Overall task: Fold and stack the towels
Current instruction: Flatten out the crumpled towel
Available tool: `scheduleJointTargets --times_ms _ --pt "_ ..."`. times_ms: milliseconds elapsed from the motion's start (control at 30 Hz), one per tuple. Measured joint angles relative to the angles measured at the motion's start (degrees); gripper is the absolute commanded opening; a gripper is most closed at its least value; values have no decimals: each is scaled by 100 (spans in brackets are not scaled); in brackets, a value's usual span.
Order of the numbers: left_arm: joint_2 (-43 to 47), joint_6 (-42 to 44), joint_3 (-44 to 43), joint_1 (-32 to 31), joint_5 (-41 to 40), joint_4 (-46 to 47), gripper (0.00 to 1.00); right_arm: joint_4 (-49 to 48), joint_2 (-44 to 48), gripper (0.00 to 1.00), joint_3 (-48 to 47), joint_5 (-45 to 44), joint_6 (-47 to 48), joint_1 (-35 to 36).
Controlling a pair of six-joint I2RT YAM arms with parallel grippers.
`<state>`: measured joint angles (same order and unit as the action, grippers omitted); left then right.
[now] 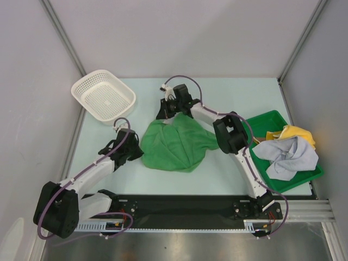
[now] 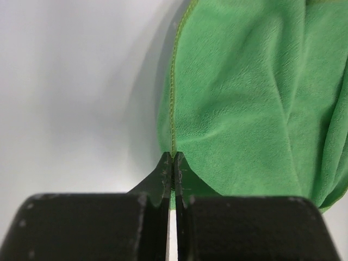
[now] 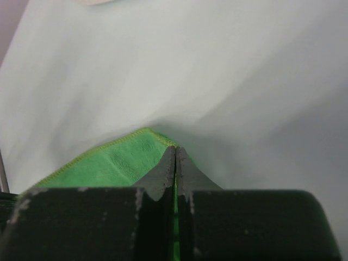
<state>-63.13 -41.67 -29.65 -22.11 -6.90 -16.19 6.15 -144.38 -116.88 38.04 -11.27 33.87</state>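
A green towel (image 1: 174, 144) lies crumpled in the middle of the table. My left gripper (image 1: 140, 151) is at its left edge. In the left wrist view the jaws (image 2: 173, 157) are shut on the stitched hem of the green towel (image 2: 250, 98). My right gripper (image 1: 165, 114) is at the towel's far corner. In the right wrist view it (image 3: 175, 149) is shut on that corner, and green towel (image 3: 114, 163) shows between the fingers. A pale white towel (image 1: 285, 155) and a yellow towel (image 1: 299, 133) lie bunched in the tray on the right.
A green plastic tray (image 1: 304, 176) sits at the right edge of the table. A white mesh basket (image 1: 103, 97) stands at the back left. Grey walls close in the table on the left, back and right. The arm bases sit on a black rail (image 1: 179, 209) along the near edge.
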Motion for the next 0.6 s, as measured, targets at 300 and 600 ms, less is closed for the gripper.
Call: scheduleJointTargets --times_ms 300,600 --pt "-9 1185 -2417 -7 -28 -833 0 748 2673 0 1707 -1158 212 -586" --pt "181 1886 -4360 -140 2057 -796 0 1237 6975 0 2245 -2621 994 -323"
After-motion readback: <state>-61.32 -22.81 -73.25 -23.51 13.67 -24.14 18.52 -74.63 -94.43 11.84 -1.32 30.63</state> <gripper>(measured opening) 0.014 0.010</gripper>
